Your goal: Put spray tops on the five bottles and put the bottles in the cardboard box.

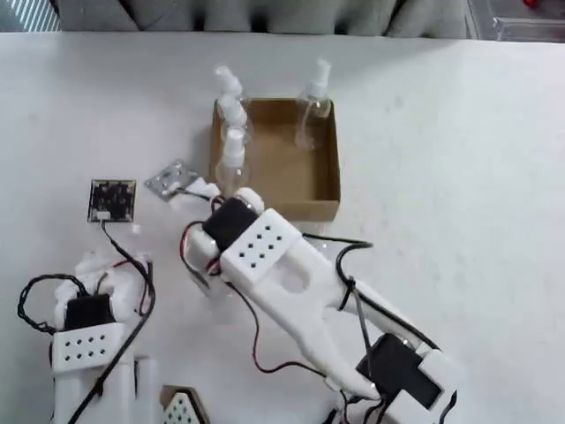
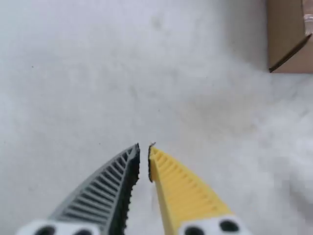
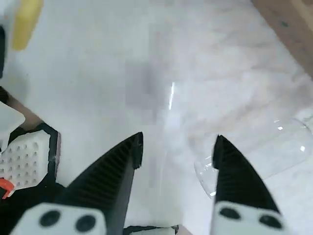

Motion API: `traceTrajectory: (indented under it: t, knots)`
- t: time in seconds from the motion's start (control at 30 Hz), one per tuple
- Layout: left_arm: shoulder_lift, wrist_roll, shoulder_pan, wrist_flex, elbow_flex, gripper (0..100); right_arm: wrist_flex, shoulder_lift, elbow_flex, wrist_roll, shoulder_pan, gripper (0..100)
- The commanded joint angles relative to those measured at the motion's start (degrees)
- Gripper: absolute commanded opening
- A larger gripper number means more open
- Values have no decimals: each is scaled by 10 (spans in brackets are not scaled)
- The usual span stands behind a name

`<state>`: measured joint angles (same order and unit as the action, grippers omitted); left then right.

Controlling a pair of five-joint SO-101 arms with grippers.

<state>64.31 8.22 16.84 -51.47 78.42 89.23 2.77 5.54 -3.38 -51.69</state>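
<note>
From where I stand the cardboard box (image 1: 320,205) sits at about 12 o'clock on the white table (image 1: 459,132), and 4 bottles are upright inside it with spray tops on. 3 of them (image 1: 232,155) are lined along its 9 o'clock wall and 1 (image 1: 313,108) is tucked into the 1 o'clock corner, which leaves the middle free for the last. That 5th bottle (image 3: 266,155) is clear and lies on its side on the table outside the box. I cannot tell whether it has a top yet. The right arm (image 1: 282,265) reaches in from 5 o'clock towards the box's 7 o'clock corner. The right gripper (image 3: 179,139) is spread wide and holds nothing. The lying bottle is just beside 1 black finger (image 3: 234,171) rather than between the pair, so I judge it is lining up to straddle the bottle. The left arm (image 1: 86,340) is parked at 7 o'clock, likely out of the way. The left gripper (image 2: 144,147) has its grey and yellow fingers pinched together on nothing, pointing at bare table.
</note>
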Motion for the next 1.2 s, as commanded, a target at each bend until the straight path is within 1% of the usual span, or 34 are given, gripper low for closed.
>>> traceTrajectory:
  t: [0.0, 0.07, 0.17, 0.33, 0.37, 0.43, 0.53, 0.73, 0.83, 1.03, 1.1, 1.17]
  knots:
    - [13, -1, 3, 11, -18, 43, 19, 29, -25, 9, 3, 231]
    - [13, -1, 3, 11, -18, 43, 36, 29, -39, 9, 13, 218]
    - [13, -1, 0, 11, -17, 43, 58, 29, -52, 9, 47, 180]
    - [13, -1, -51, -2, -14, 43, 60, 25, -51, 10, 135, 23]
    - [13, -1, -61, -10, -14, 43, 61, 25, -49, 12, 153, 9]
    - [14, 0, -83, -25, -14, 43, 72, 30, -37, 42, 182, 29]
    - [14, 1, -113, -45, -17, 40, 72, 29, -13, 74, 222, 15]
    - [15, 0, -198, -111, -18, 37, 17, 30, 57, 73, 292, 17]
    - [15, 0, -229, -156, -25, 37, -31, 30, 98, 78, 312, 17]
    - [15, -1, -241, -222, -106, 38, -95, 30, 133, 78, 335, 17]
    - [14, -2, -259, -234, -127, 41, -108, 30, 141, 78, 341, 17]
    - [14, -31, -285, -254, -139, 43, -120, 29, 149, 78, 342, 17]
